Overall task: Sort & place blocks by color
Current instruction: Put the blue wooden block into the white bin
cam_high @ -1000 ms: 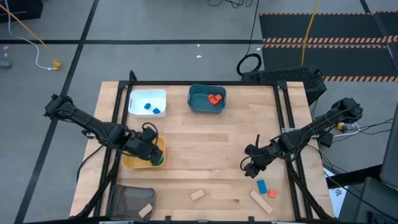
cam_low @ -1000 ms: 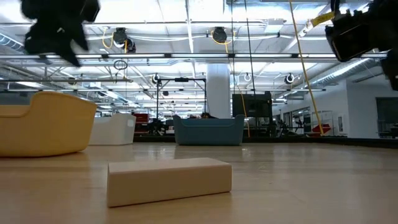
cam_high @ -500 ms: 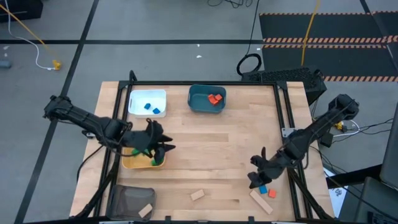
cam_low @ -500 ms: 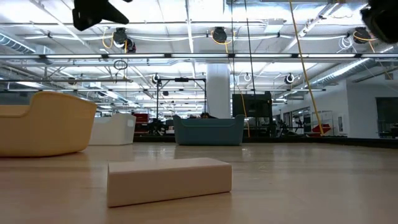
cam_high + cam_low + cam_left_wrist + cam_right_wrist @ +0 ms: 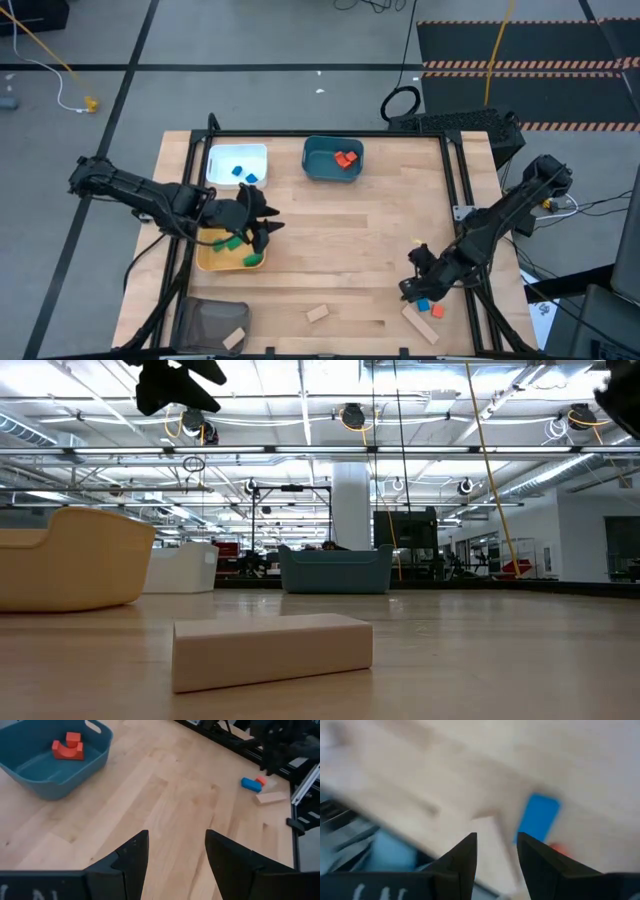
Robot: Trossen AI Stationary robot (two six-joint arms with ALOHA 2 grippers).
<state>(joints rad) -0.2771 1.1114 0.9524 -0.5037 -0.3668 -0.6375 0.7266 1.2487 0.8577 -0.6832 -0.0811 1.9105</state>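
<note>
My left gripper [image 5: 266,228] hovers open over the right rim of the yellow tray [image 5: 208,262], which holds three green blocks [image 5: 232,242]. In its wrist view the open fingers [image 5: 176,845] frame bare table. My right gripper [image 5: 413,290] is open, low over the near right corner, just left of a blue block [image 5: 422,305]. An orange block [image 5: 437,312] and a long tan block [image 5: 420,325] lie beside that one. In the right wrist view the blue block [image 5: 538,817] lies flat just beyond the open fingers [image 5: 496,845]. Another tan block [image 5: 317,313] lies flat near the near edge.
A white tray [image 5: 222,178] with blue blocks and a teal tray [image 5: 322,172] with red blocks [image 5: 346,158] stand along the far edge. A dark mesh container [image 5: 205,322] with a tan block sits at the near left corner. Bare wood spans the table's middle.
My left gripper rose out of the yellow tray and moved toward the table's right; two more green blocks now show in the tray. My right gripper travelled toward the near edge and toward the blue block.
</note>
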